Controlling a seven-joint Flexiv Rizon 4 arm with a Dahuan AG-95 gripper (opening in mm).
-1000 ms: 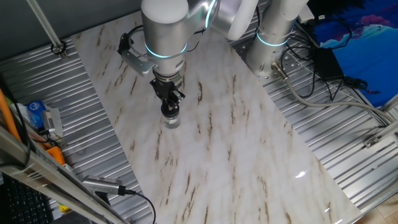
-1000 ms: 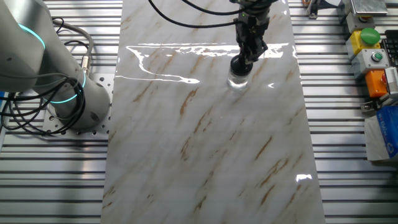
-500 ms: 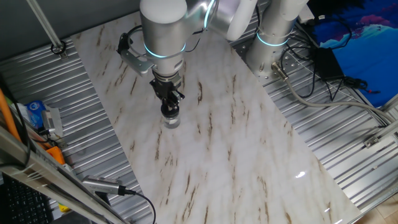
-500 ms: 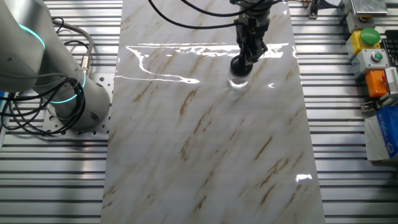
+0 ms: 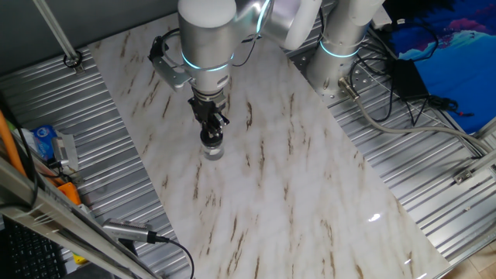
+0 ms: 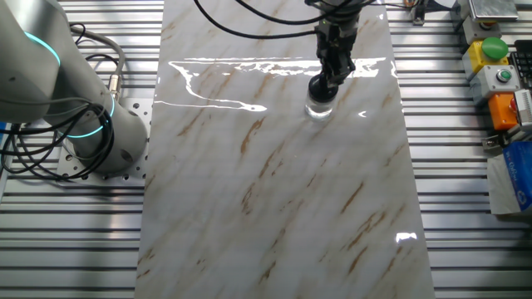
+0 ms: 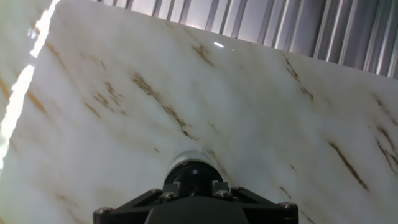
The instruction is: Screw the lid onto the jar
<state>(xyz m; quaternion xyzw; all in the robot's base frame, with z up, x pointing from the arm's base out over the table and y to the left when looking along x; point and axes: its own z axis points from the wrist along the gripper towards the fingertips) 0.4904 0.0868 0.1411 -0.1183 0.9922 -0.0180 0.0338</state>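
Versus a second ago: wrist housing above the gripper (image 5: 211, 133) has turned a bit, its side bracket now sits slightly further right and higher in one fixed view; jar and lid have not moved on the table. Gripper points straight down, fingers pinched on the lid (image 5: 211, 138), black round cap, directly under the fingertips. Lid sits on top of the jar (image 5: 213, 150), clear glass, standing on the marble table (image 5: 294, 201) in its far-left part in that view. In the other fixed view the same stack shows near the far edge, right of centre: gripper (image 6: 323, 78), lid (image 6: 320, 86), jar (image 6: 317, 106) below. Jar upright, long axis vertical, mouth up, lid flat on it. Hand view: lid (image 7: 194, 173) seen just past the gripper body, marble beyond.
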